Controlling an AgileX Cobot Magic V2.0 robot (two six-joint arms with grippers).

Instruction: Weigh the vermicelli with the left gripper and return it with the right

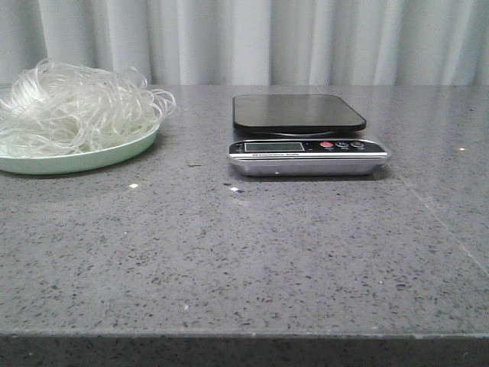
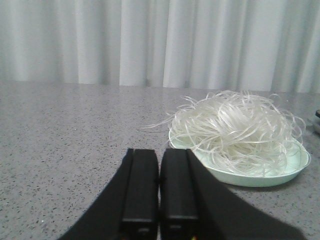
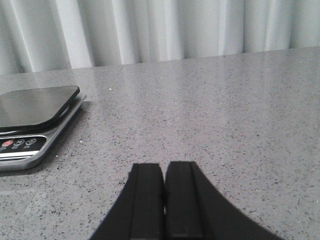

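The vermicelli is a fluffy whitish tangle heaped on a pale green plate at the far left of the table; it also shows in the left wrist view. The scale, with a black platform and silver front, stands at the middle back, its platform bare; it shows in the right wrist view too. My left gripper is shut and empty, low over the table short of the plate. My right gripper is shut and empty, low over bare table beside the scale. Neither gripper shows in the front view.
A grey speckled stone table carries everything. A pale pleated curtain hangs behind the far edge. A few small white specks lie on the table in front of the plate and scale.
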